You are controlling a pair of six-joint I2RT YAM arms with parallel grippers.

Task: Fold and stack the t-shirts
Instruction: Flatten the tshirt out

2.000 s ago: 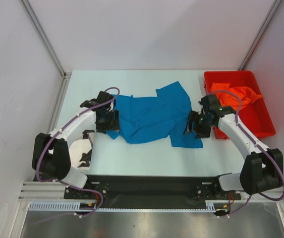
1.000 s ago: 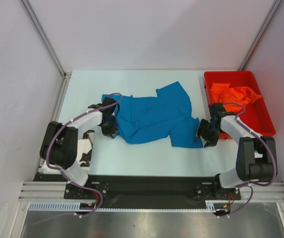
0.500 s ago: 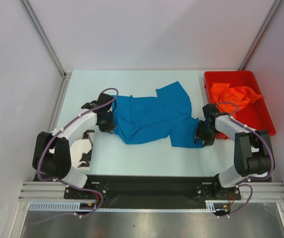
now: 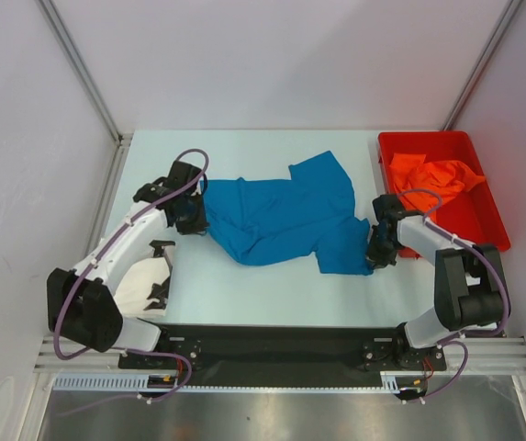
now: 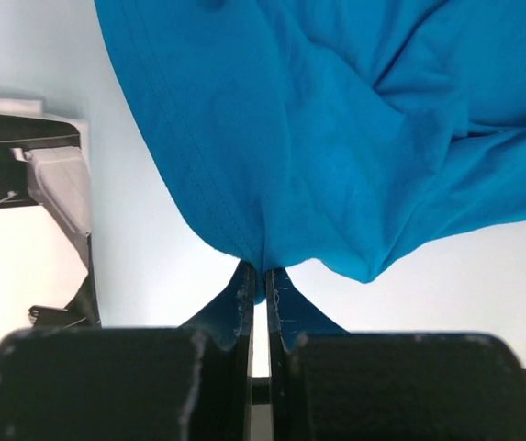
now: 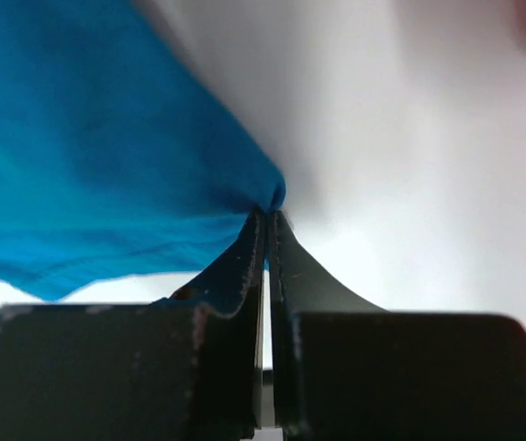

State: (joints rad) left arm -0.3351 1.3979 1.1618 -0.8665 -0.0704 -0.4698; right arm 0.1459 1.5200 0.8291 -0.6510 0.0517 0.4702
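A bright blue t-shirt (image 4: 281, 216) lies rumpled across the middle of the table. My left gripper (image 4: 192, 213) is shut on its left edge; in the left wrist view the cloth (image 5: 336, 138) hangs pinched in that gripper (image 5: 262, 274). At the shirt's right corner my right gripper (image 4: 374, 248) is shut on the blue cloth (image 6: 88, 156), whose corner is bunched at the tips of the gripper (image 6: 268, 217). An orange t-shirt (image 4: 432, 175) lies crumpled in the red bin (image 4: 483, 234). A white t-shirt with black blotches (image 4: 143, 280) lies under my left arm.
The red bin stands at the table's right edge, close beside my right arm. White walls and metal posts (image 4: 83, 78) enclose the table. In the left wrist view the white t-shirt with black blotches shows at the left.
My right gripper has shut on the blue shirt's right corner. My left gripper has shut on the shirt's left edge and moved up, lifting that edge.
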